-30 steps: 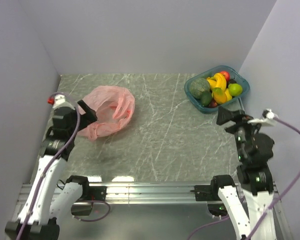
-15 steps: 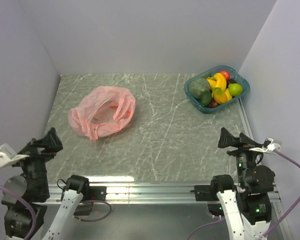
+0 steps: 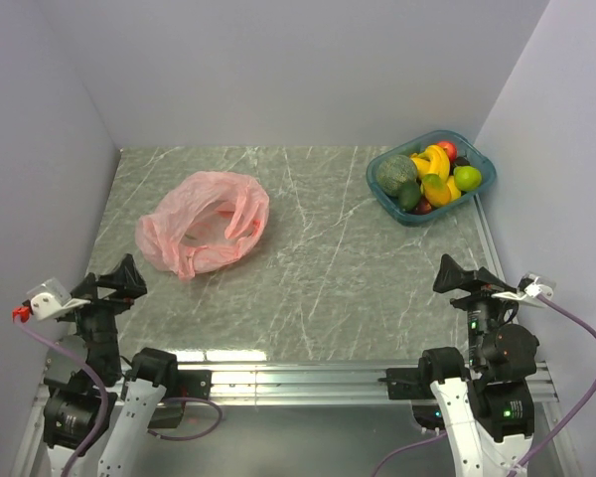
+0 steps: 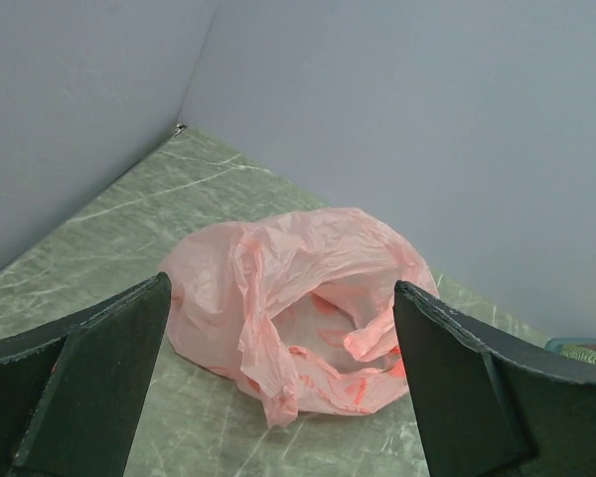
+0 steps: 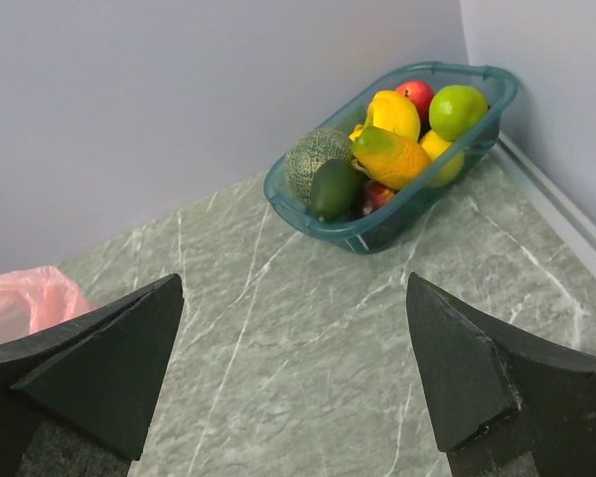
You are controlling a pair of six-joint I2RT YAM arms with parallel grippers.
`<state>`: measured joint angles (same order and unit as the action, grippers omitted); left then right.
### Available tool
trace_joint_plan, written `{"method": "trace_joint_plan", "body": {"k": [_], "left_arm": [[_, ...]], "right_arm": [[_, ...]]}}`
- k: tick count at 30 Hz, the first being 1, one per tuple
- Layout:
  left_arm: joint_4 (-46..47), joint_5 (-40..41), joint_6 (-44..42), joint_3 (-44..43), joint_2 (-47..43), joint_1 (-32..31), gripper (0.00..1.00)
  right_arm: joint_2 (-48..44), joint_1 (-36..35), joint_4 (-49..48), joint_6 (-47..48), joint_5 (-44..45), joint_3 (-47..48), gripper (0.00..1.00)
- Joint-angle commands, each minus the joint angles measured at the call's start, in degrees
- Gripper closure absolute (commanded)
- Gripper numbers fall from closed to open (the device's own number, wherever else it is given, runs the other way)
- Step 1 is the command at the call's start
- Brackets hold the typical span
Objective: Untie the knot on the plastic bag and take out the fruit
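Note:
The pink plastic bag lies slack and open-mouthed on the left of the table, also in the left wrist view. Its handle loops lie loose; I see no knot. No fruit shows inside it. The fruit sits in the teal tray: banana bunch, lime-green round one, dark green one, and a yellow oval. My left gripper is open and empty, near the front edge, well short of the bag. My right gripper is open and empty, short of the tray.
The tray also holds a dull-green melon and a red apple. Grey walls close the table at left, back and right. An aluminium rail runs along the front edge.
My left gripper has pulled back from beside the bag to the front edge, leaving the bag lying open. My right gripper has also drawn back toward the front edge.

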<state>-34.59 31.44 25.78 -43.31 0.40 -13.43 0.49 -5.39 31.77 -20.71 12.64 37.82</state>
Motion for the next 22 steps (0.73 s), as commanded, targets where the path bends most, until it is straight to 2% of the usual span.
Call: {"method": "trace_joint_plan", "body": {"k": [1, 22], "left_arm": [[5.14, 0.38, 0.06, 1.38, -8.23, -0.02, 0.01], [9.71, -0.42, -1.61, 3.85, -6.65, -0.02, 0.00]], "right_arm": [[-5.50, -0.41, -0.39, 0.58, 0.98, -0.03, 0.00], [-3.31, -0.41, -0.83, 0.06, 1.59, 0.23, 0.00]]}}
